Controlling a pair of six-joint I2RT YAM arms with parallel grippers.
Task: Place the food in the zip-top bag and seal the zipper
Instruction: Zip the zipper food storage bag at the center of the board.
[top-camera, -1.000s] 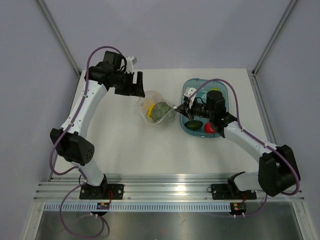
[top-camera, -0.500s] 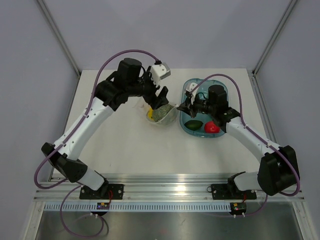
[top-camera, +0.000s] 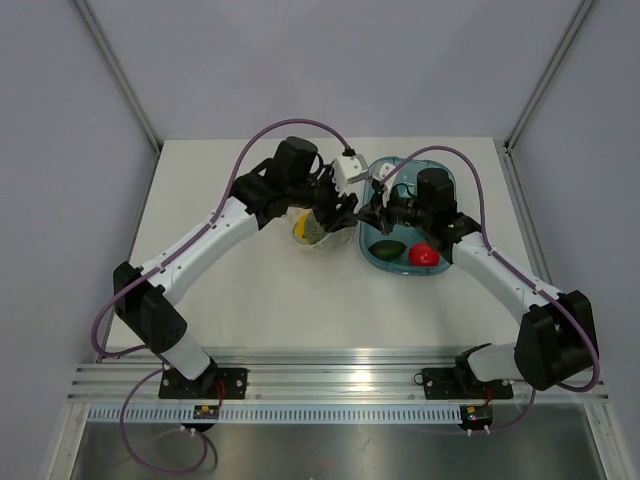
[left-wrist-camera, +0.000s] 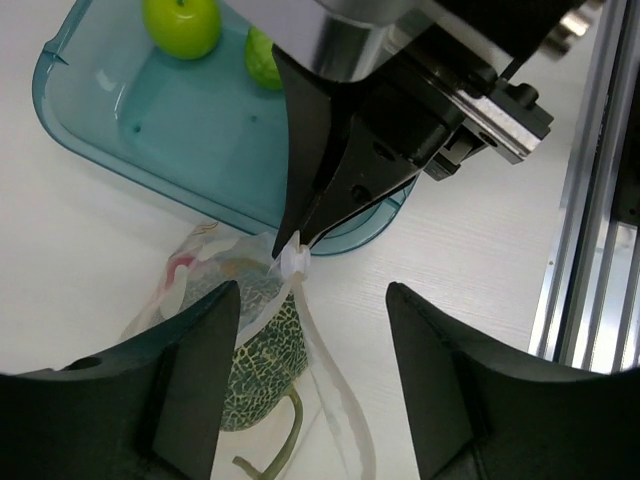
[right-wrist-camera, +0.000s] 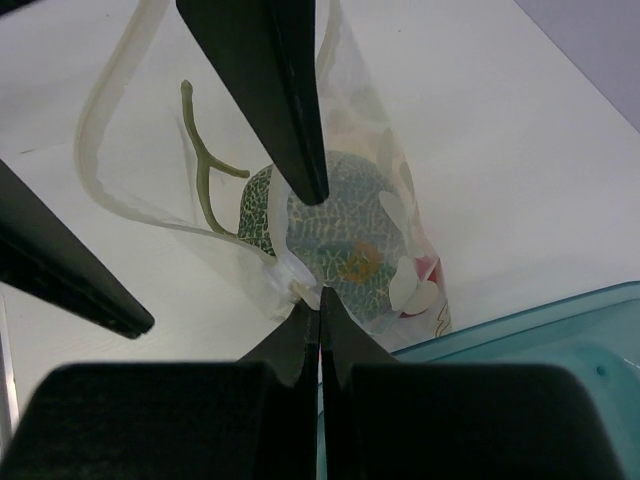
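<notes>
swinging in from just left of the bag over the last second, the left arm now has its left fingers (top-camera: 344, 213) right at the mouth of the zip-top bag (top-camera: 322, 235), almost nose to nose with the right fingers (left-wrist-camera: 300, 235). a second ago that arm was clear of the bag; the bag itself has hardly shifted.

the right fingers are closed, pinching the small white corner at the bag's mouth edge and holding it up just beside the blue tray (left-wrist-camera: 180, 120). the left fingers are spread wide, empty, touching nothing, with the loose zipper (left-wrist-camera: 335, 395) strip trailing between them.

the bag lies on the bench just left of the tray. inside it sit the grey-green ball (right-wrist-camera: 335, 235) and a yellow piece (top-camera: 301, 228). the tray holds a red piece (top-camera: 424, 255), a dark green piece (top-camera: 387, 247) and bright green pieces (left-wrist-camera: 182, 22), so loading looks only partly done and the mouth is unsealed.

the arrival probably means a second grip is coming: likely the left fingers will take the opposite lip so the mouth can be held open for more food, though they could equally be lining up on the zipper. the floppy film may slip if they close short of the strip.
</notes>
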